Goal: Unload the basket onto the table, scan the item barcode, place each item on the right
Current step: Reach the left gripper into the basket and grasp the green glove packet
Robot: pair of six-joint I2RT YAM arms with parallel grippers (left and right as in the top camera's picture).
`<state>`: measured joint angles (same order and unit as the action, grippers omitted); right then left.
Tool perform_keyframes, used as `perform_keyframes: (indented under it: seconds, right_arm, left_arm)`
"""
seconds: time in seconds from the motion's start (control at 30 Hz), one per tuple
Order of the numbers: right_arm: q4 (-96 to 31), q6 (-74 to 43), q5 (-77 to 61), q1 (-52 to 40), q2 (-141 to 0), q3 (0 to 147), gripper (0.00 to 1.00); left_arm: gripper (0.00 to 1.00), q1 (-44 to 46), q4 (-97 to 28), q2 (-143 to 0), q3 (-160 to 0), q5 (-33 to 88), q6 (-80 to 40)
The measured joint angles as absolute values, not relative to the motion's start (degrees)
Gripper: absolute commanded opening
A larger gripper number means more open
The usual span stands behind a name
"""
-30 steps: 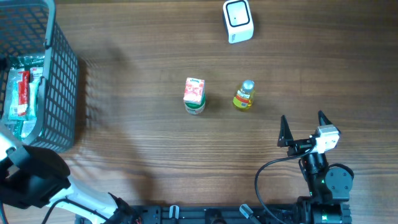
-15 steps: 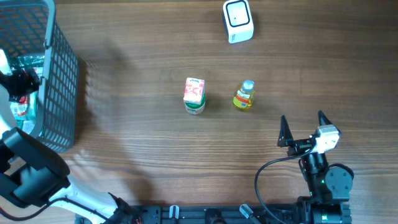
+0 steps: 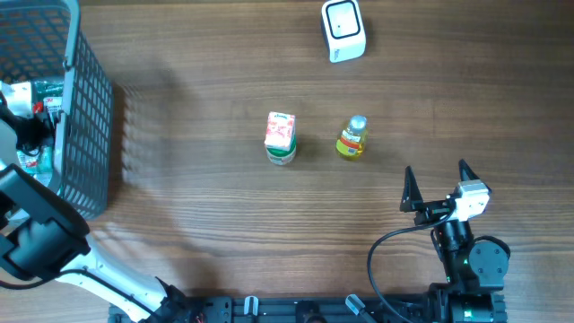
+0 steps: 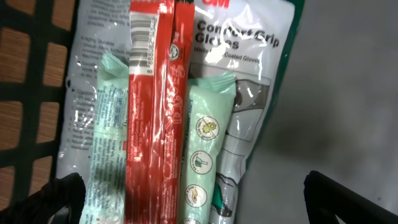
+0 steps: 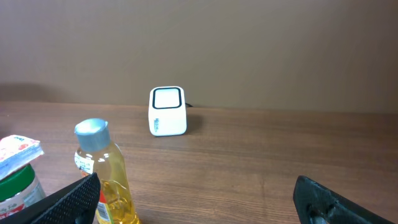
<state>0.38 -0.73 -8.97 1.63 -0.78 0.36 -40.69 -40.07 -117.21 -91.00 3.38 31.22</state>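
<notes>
My left gripper (image 3: 32,126) hangs open inside the grey wire basket (image 3: 90,117), over a pile of packets. In the left wrist view its jaws (image 4: 202,202) stand wide, with nothing held. Between them lie a red packet (image 4: 155,118) with a barcode (image 4: 143,40) near its top, two mint-green sachets (image 4: 204,155) and a clear bag of gloves (image 4: 255,68) underneath. The white scanner (image 3: 343,30) stands at the table's far edge. My right gripper (image 3: 439,185) is open and empty near the front right, facing the scanner (image 5: 168,111).
A green-lidded jar with a small pink-and-white box on top and a small bottle of yellow liquid (image 3: 352,137) stand mid-table, the bottle (image 5: 107,177) close to my right gripper's left finger. The basket walls surround my left gripper.
My left arm has swung up over the basket and come down above the packets, its jaws opening a little wider. The right arm has not moved.
</notes>
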Motion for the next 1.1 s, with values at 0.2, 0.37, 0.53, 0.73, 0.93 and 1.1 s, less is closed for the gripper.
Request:
perform_keyframes:
  seconds: [0.2,0.37,0.53,0.73,0.93,1.1]
  right_arm:
    - [0.4,-0.7,-9.0,1.6,-0.8,0.4,1.0]
    - [0.4,-0.7,-9.0,1.6,-0.8,0.4,1.0]
    - [0.4,-0.7,-9.0,1.6,-0.8,0.4,1.0]
    - [0.4,-0.7,-9.0,1.6,-0.8,0.4,1.0]
    - [0.4,-0.7,-9.0,1.6,-0.8,0.4,1.0]
    - [0.4,-0.7,-9.0,1.6,-0.8,0.4,1.0]
  left_arm:
    - [0.96,-42.6,-39.9,-121.6,-91.0,4.6,31.9]
    - [0.25,-42.7,-40.0,-121.8,-91.0,4.8,32.4]
    - [0.04,-42.8,-40.3,-121.8,-91.6,5.9,32.5]
    - [0.05,-41.6,-39.6,-120.0,-91.0,6.7,30.0]
    - [0.06,-38.6,-35.1,-99.3,-90.1,8.1,26.3]
    - [0.06,-38.3,-30.9,-80.2,-90.2,8.9,15.6]
